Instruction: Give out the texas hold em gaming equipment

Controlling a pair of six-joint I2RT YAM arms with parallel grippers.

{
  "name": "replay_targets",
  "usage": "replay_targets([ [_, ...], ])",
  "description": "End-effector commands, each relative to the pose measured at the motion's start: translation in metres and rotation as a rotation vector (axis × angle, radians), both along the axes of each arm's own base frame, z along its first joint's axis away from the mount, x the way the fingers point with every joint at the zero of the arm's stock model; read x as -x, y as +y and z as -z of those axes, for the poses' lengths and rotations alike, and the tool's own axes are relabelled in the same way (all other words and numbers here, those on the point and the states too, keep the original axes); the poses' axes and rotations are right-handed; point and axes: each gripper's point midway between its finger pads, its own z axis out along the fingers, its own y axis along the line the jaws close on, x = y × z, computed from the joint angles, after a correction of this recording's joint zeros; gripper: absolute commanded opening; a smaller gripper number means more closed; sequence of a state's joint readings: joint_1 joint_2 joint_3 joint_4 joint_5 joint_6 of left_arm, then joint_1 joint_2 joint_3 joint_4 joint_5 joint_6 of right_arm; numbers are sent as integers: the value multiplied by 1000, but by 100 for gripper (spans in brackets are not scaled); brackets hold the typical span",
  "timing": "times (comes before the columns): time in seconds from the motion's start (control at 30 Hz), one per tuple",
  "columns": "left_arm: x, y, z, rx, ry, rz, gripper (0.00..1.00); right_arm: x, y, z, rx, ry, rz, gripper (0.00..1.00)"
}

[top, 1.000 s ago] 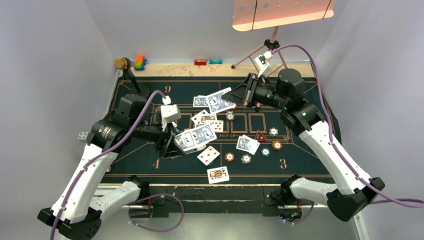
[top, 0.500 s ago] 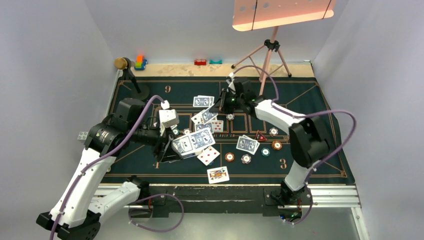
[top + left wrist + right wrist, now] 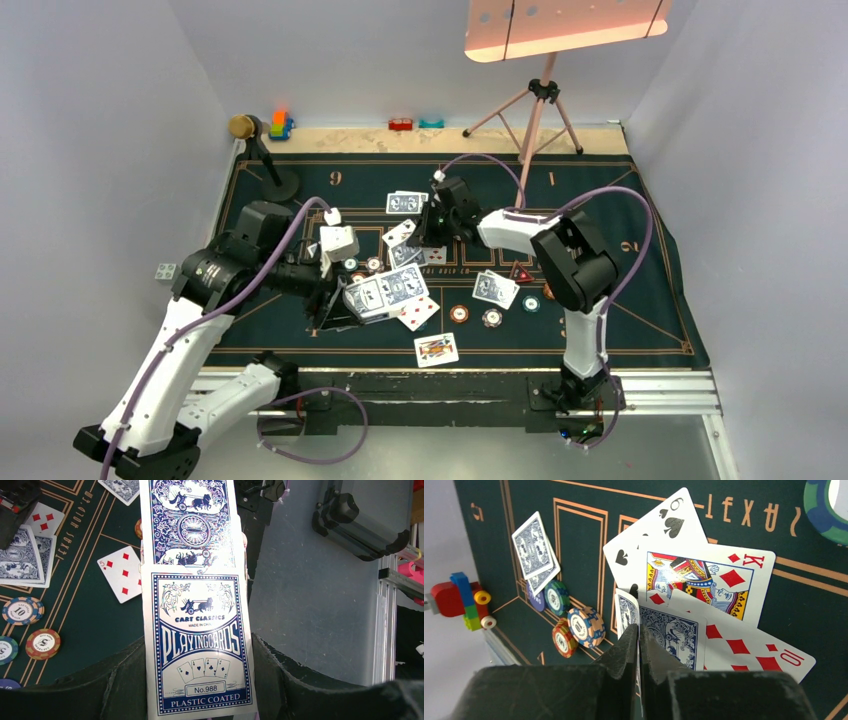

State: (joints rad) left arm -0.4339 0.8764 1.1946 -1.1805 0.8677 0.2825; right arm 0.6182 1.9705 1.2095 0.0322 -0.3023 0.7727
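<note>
Card pack [image 3: 199, 650]: "CART CLASSICS", "No.988", "PLASTIC COATED"

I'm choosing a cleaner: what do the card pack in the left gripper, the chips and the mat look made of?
Card pack: probably glossy coated paperboard; it reads "plastic coated" and shines. Chips: hard plastic or clay composite, matte, striped rims. Mat: felt-like fabric, dull dark green, printed gold lines.

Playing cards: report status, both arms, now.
Left jaws shut on blue-and-white playing-card pack. Right jaws shut on one blue-backed card, face-up king of diamonds just beyond. Striped round chips close beside; nothing blocking.
</note>
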Motion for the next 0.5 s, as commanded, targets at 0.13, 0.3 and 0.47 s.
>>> replay_targets([
  [0.13,6,0,2,22,-22,34,0,-5,-15,-16,113,-75,49,43],
  [0.3,6,0,4,23,-20,32,0,8,-44,-75,153,-172,86,57],
  [0.47,2,-1,5,22,-24,27,0,43,-68,-146,178,-309,55,58],
])
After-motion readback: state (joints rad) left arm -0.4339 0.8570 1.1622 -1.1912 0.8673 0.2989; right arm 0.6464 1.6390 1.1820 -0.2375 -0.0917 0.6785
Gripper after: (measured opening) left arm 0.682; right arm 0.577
